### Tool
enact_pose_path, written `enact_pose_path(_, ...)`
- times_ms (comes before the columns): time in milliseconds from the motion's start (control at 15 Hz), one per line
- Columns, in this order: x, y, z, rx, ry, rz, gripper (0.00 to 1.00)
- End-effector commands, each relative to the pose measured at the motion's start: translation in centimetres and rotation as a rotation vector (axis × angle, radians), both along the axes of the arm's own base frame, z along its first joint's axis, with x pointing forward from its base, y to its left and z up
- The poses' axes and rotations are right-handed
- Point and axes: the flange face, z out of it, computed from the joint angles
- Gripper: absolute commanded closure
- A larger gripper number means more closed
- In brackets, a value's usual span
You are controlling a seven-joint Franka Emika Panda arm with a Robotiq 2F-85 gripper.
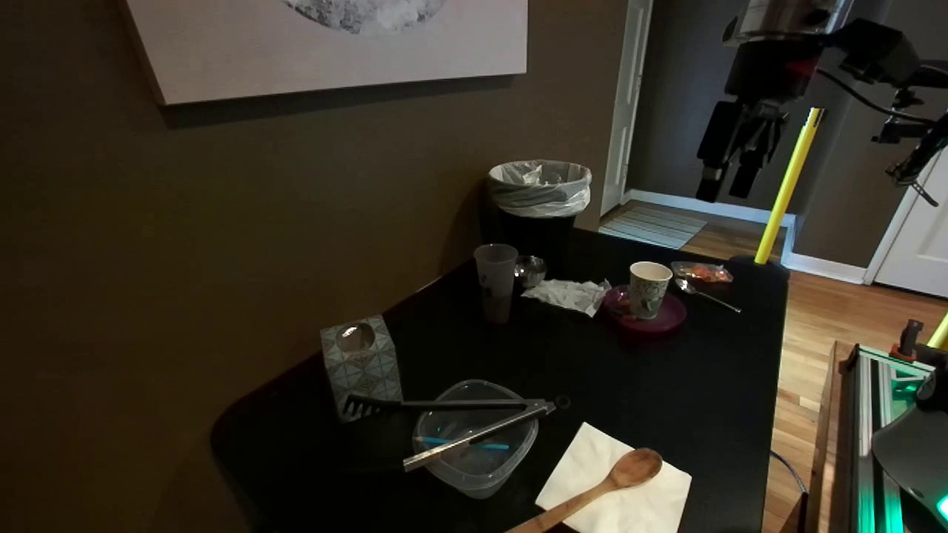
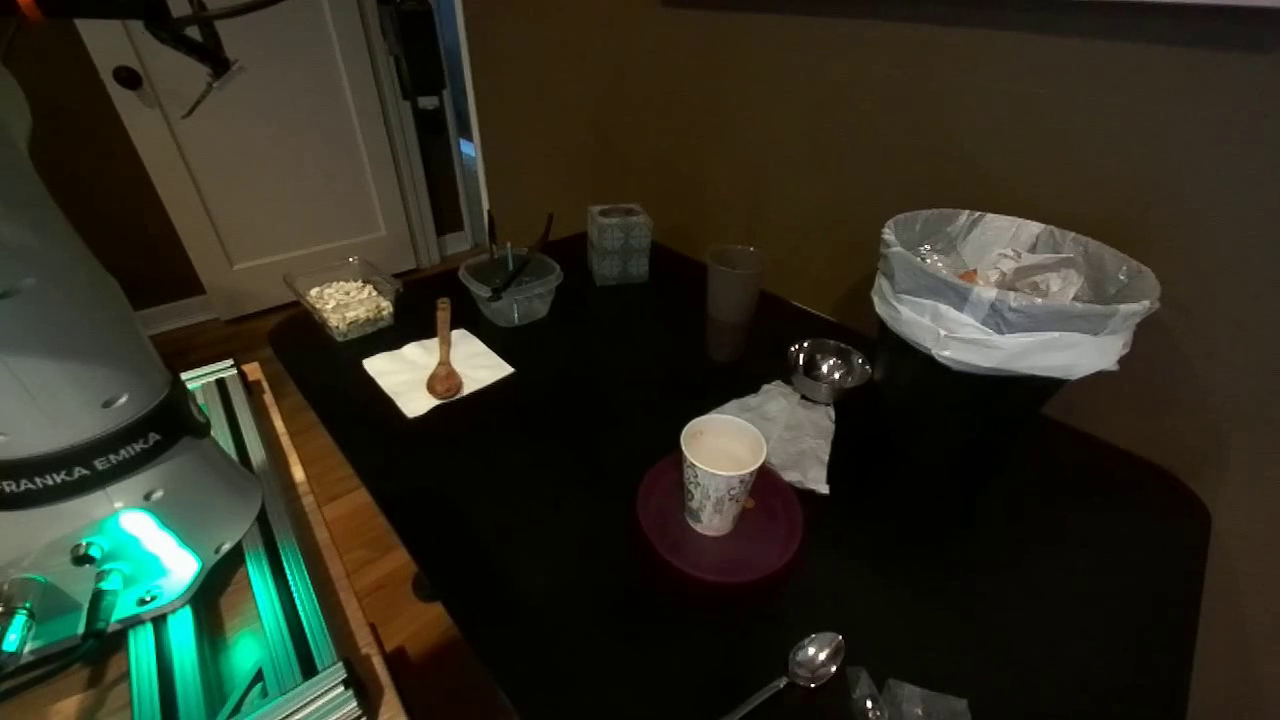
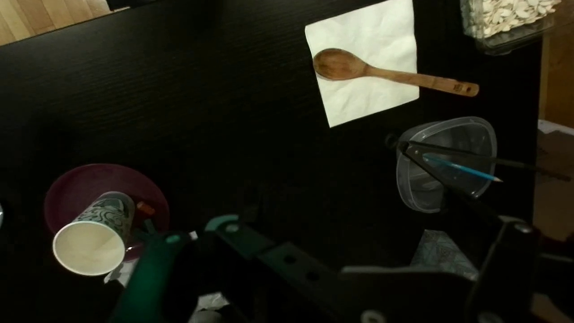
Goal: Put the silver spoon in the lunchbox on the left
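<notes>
The silver spoon (image 1: 706,295) lies on the black table beside the purple plate, and its bowl also shows in an exterior view (image 2: 815,660). In the wrist view it is not clearly visible. A clear plastic tub (image 1: 474,474), which looks like a lunchbox, stands at the far end with tongs across its rim and a blue pencil; it also shows in the wrist view (image 3: 406,190). A clear box of pale seeds (image 2: 345,300) stands near it; I cannot tell which is the lunchbox meant. My gripper (image 1: 726,185) is open, empty and high above the table, away from the spoon.
A paper cup (image 2: 720,480) stands on the purple plate (image 2: 665,550). A wooden spoon (image 3: 341,65) lies on a white napkin (image 3: 358,107). A plastic cup (image 1: 496,285), metal bowl (image 2: 828,370), tissue box (image 1: 363,370) and lined bin (image 2: 1015,340) stand along the wall side.
</notes>
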Motion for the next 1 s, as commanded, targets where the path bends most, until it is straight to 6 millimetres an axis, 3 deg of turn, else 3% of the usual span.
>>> enact_pose_path(0, 2.2, -2.6, -0.2, -0.007, -0.025, -0.093, 0.0)
enact_pose_path(267, 5.1, -7.0, -0.9, -0.045, -0.052, -0.203, 0.0)
enact_pose_path(533, 8.1, -14.0, -2.1, -0.12, -0.074, -0.257, 0.0)
enact_pose_path(800, 9.3, -21.1, -3.9, -0.106, -0.007, -0.283, 0.0)
enact_pose_path(867, 7.9, -18.4, -2.8, -0.103, -0.058, -0.273, 0.0)
enact_pose_path(933, 8.2, -19.9, -3.3, -0.097, -0.044, -0.287, 0.0)
